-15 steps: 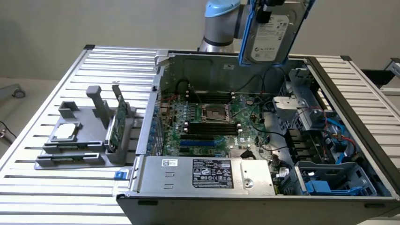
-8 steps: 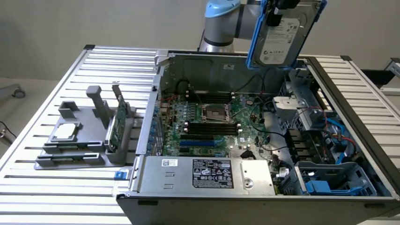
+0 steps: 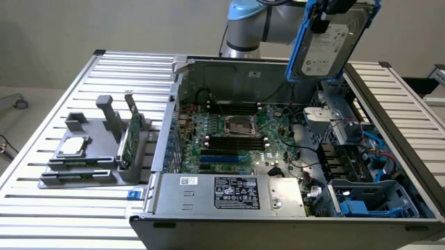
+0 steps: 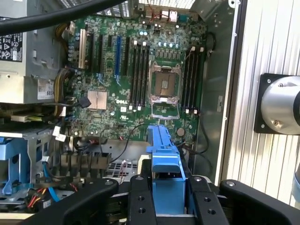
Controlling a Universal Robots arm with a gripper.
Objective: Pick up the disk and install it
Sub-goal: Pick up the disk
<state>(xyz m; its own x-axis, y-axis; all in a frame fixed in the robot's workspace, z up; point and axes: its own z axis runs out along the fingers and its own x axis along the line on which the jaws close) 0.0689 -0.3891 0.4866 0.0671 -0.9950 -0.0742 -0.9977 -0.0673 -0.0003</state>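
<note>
Exterior view: The disk (image 3: 328, 44) was held aloft in its blue carrier, standing on edge and slightly tilted, with the white label facing the camera. The tool (image 3: 326, 11) gripped it from above, and the disk hung directly below the tool. The arm (image 3: 250, 23) rose behind the open computer case (image 3: 177, 120). The disk was clear of the case, above its rear corner on the exterior view's right, over the drive-bay side. The motherboard (image 3: 233, 135) lay exposed inside, with the power supply (image 3: 226, 192) at the near end. A blue drive cage (image 3: 368, 200) occupied the near corner on the exterior view's right. On the slatted counter (image 3: 41, 219), at the exterior view's left, a grey fixture (image 3: 83, 166) carried a small silver chip (image 3: 73, 146) and an upright green circuit card (image 3: 129, 136).

Wrist view: The tool's black fingers (image 4: 140, 201) were pressed against both sides of the blue carrier, pinching the disk (image 4: 165, 159) between them. The motherboard (image 4: 122, 75) and its processor socket (image 4: 165, 85) lay well beyond the disk.
</note>
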